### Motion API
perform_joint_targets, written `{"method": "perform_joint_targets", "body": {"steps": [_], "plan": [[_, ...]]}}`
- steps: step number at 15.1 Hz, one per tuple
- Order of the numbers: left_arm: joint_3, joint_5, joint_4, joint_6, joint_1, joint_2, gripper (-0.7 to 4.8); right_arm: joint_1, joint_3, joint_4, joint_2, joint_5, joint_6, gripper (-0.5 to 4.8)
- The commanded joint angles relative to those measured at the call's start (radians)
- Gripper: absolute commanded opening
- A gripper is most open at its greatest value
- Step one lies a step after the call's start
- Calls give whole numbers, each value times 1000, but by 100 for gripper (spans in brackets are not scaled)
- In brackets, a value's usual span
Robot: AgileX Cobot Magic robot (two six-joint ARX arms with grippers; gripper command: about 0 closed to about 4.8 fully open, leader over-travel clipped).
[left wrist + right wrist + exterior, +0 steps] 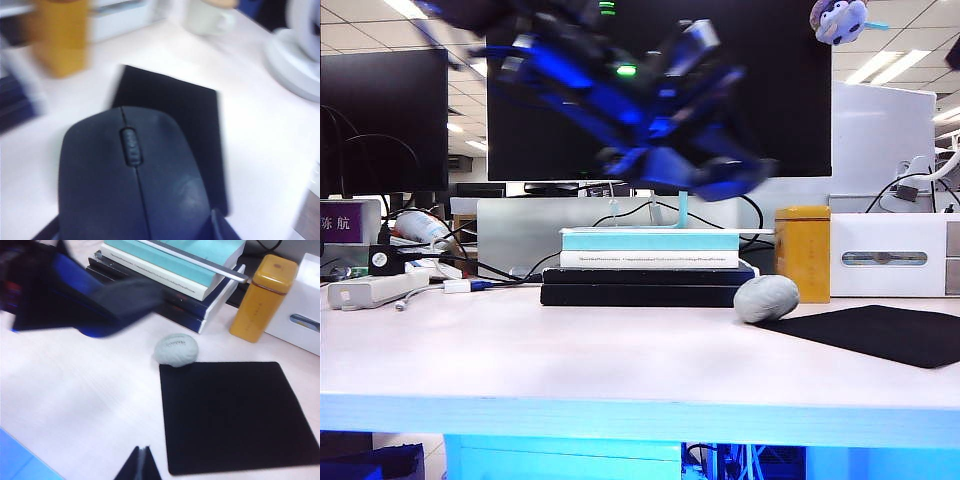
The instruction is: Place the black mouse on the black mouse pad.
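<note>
black mouse (127, 177) fills the left wrist view, a matte low dome with a scroll wheel, held in the left gripper (135, 230), whose dark fingers show at either side of the mouse's near end. the jaws stand fairly wide, closed on the mouse. in the exterior view the left arm is a blue and black blur high above the white table (570, 370), in front of a dark monitor (790, 110), so the mouse is in the air, clear of the surface.

black mouse pad (235, 415), a thin flat mat, lies bare on the table toward the right. in the left wrist view it sits beyond the mouse and below it. a light grey pebble-like lump (176, 350) rests just beside the pad's corner. behind it stand a stack of books (175, 275) and a yellow tin (262, 297), with a white box (895, 255) further right.

right gripper (140, 467) hangs above the table, short of the pad; its two dark fingertips meet in a point, closed on nothing.
</note>
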State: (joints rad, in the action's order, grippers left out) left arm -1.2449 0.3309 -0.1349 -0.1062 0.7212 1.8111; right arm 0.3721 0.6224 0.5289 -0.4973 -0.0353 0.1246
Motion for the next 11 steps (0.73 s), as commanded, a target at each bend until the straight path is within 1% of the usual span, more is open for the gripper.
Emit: {"method": "perform_joint_targets", "body": {"steps": [1,3,6,7,9,11], "plan": [[-89,51,52,-6,47,70,-5,-1,6,66,42,19,-2,-6],[-136,51,60,-6,71,119,-5,0,6,105,58,26,-4,-6],[-204,71,61,-23,84,193,-5,0,6,142,82,26,-24,-6],[-234,95,63,-31,85,220,-5,0,6,150,90,26,-26,-6],[-325,104,90,-40,94,288,-5,0,6,180,114,27,-27,-6],[-373,120,105,-40,95,323,-5,0,6,208,128,67,-28,-6]]}}
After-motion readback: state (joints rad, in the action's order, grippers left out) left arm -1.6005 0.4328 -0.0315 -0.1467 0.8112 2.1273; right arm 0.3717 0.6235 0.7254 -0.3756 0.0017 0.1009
